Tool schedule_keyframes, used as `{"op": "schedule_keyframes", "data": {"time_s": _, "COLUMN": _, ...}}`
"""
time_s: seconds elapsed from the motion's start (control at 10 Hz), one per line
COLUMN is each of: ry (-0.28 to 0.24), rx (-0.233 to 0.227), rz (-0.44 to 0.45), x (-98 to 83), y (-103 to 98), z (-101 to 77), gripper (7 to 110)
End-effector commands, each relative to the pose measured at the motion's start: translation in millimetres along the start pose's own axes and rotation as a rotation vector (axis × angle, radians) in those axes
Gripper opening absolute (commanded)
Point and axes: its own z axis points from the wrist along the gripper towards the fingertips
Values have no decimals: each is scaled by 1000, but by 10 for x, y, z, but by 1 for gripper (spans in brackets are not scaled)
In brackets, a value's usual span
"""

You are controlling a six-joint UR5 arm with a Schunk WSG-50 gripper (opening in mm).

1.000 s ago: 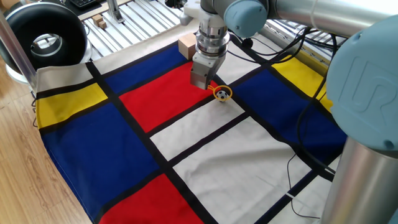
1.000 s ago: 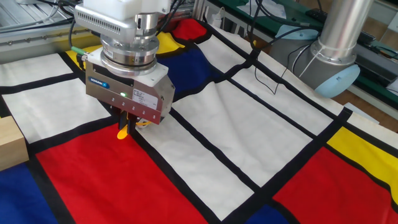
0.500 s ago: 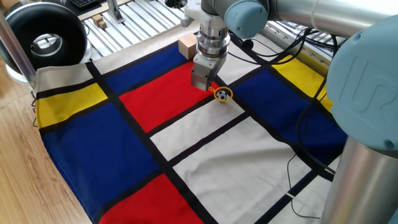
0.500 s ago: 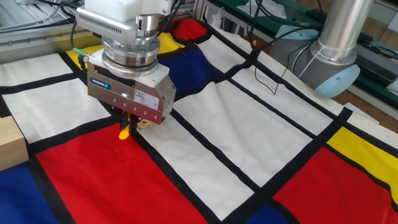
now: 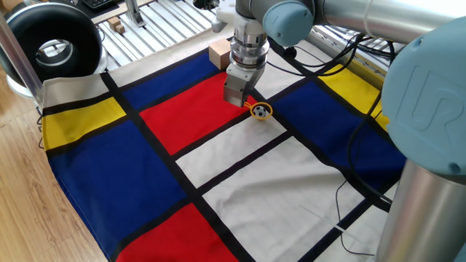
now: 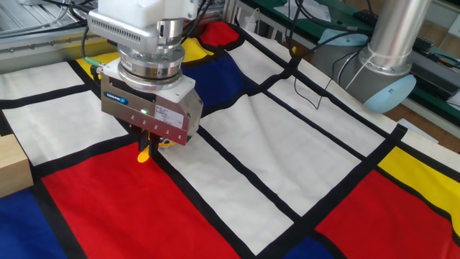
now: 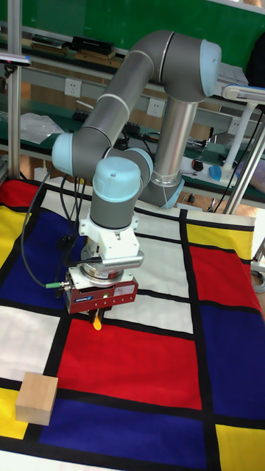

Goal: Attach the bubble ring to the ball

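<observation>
The yellow-orange bubble ring [image 5: 268, 110] lies flat on the checked cloth, on a black stripe beside the red panel. Its hoop lies around the black-and-white ball [image 5: 259, 110]. My gripper [image 5: 246, 101] points straight down right beside the hoop, and its fingers look shut on the ring's short handle. In the other fixed view the handle, part of the hoop and a bit of the ball show below the gripper [image 6: 148, 142], whose body hides the rest. The tall fixed view shows the handle tip [image 7: 96, 321] under the gripper [image 7: 95, 314].
A tan wooden cube [image 5: 218, 54] sits on the cloth just behind the gripper, also seen at the left edge [image 6: 13, 169]. A black round device [image 5: 54, 40] stands off the cloth's corner. The arm's base [image 6: 388, 79] and a thin cable [image 6: 309, 93] are on the far side.
Almost nothing: the gripper body has shifted a few pixels. The ring stays around the ball in the same place.
</observation>
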Motion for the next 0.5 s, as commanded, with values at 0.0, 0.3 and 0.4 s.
{"op": "schedule_keyframes", "data": {"time_s": 0.0, "ry": -7, "rx": -6, "rz": 8, "x": -17, "y": -2, "z": 19, "gripper": 7}}
{"op": "schedule_keyframes", "data": {"time_s": 0.3, "ry": -8, "rx": -2, "rz": 8, "x": -19, "y": -13, "z": 47, "gripper": 7}}
{"op": "schedule_keyframes", "data": {"time_s": 0.4, "ry": -8, "rx": -2, "rz": 8, "x": -19, "y": -13, "z": 55, "gripper": 7}}
